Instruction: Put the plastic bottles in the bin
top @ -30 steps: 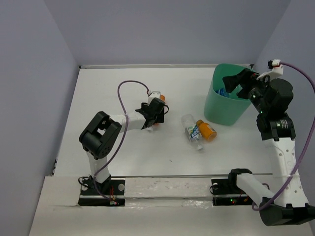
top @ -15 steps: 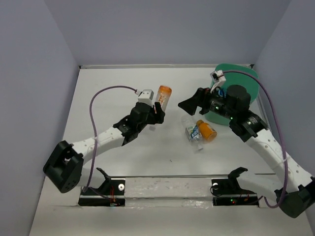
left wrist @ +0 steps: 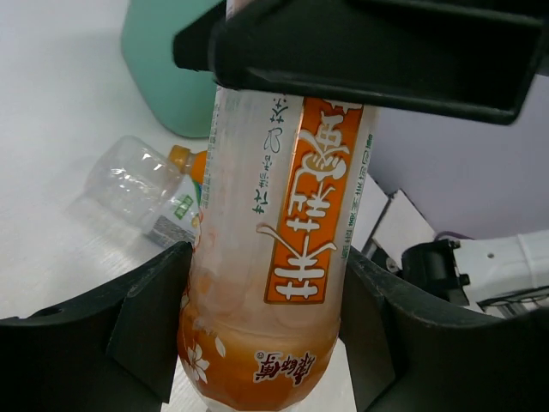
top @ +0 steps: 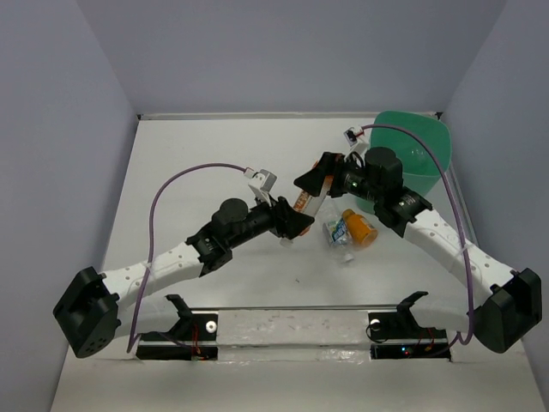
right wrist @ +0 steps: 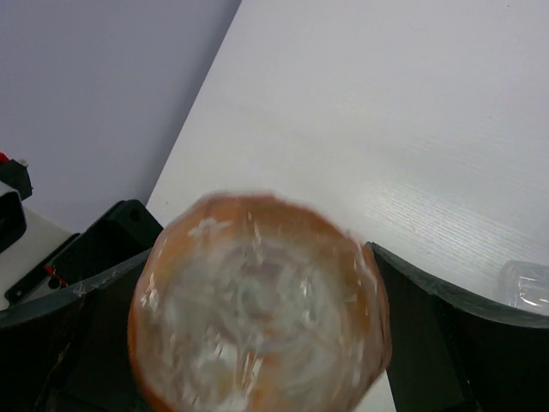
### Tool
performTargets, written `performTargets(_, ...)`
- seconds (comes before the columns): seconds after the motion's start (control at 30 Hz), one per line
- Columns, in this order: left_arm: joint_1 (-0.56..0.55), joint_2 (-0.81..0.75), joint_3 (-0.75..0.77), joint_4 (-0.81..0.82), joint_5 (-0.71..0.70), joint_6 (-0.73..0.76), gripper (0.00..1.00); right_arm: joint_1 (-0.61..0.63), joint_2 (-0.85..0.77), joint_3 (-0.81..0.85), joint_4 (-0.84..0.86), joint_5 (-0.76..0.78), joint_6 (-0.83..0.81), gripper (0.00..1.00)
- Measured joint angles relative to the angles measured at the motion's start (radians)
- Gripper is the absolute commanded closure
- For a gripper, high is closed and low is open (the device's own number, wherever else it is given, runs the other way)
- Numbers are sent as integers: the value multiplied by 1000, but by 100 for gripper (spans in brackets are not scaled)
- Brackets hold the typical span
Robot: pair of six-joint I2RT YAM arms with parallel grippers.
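Note:
An orange bottle with a white and orange label hangs in the air over the table's middle. My left gripper is shut on its lower part; the left wrist view shows the bottle pressed between both fingers. My right gripper reaches it from the bin side, its fingers on either side of the bottle's other end, which is blurred; they look open around it. The mint-green bin stands at the far right. A clear bottle and a second orange bottle lie on the table.
The two lying bottles are right under the right arm, just left of the bin, and they show in the left wrist view. Grey walls close the table at the back and both sides. Cables loop above both arms.
My left arm has stretched right and forward with the orange bottle in it. My right arm has swung left from the bin, and its fingers now flank the bottle's far end.

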Motion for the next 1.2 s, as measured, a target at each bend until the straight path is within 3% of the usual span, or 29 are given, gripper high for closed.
performTargets(0.07, -15, 0, 0, 21, 25, -7, 42, 0, 5, 0, 16, -2, 6, 8)
performTargets(0.13, -21, 0, 0, 30, 29, -11, 34, 0, 5, 0, 27, 0, 10, 27)
performTargets(0.17, -21, 0, 0, 34, 27, -18, 27, 0, 5, 0, 34, 4, 16, 36)
performTargets(0.2, -21, 0, 0, 34, 25, -24, 7, 0, 5, 0, 42, 7, 21, 51)
performTargets(0.27, -21, 1, 0, 41, 30, -32, 1, 0, 3, 0, 51, 20, 23, 65)
performTargets(0.57, -25, 2, -2, 56, 10, -62, 1, 8, -42, 58, -50, 207, -31, 74)
performTargets(0.73, -25, 0, -17, 26, -14, -67, 1, -115, -88, 241, -170, 355, -124, 75)
performTargets(0.9, -26, -85, -34, -110, -45, -64, 1, -306, -149, 416, -214, 538, -219, 75)
performTargets(1.03, -26, -214, -17, -261, -69, -40, 1, -352, -157, 465, -217, 704, -311, 75)
performTargets(1.2, -27, -342, 113, -453, -119, 23, 1, -409, -62, 470, -217, 791, -367, 74)
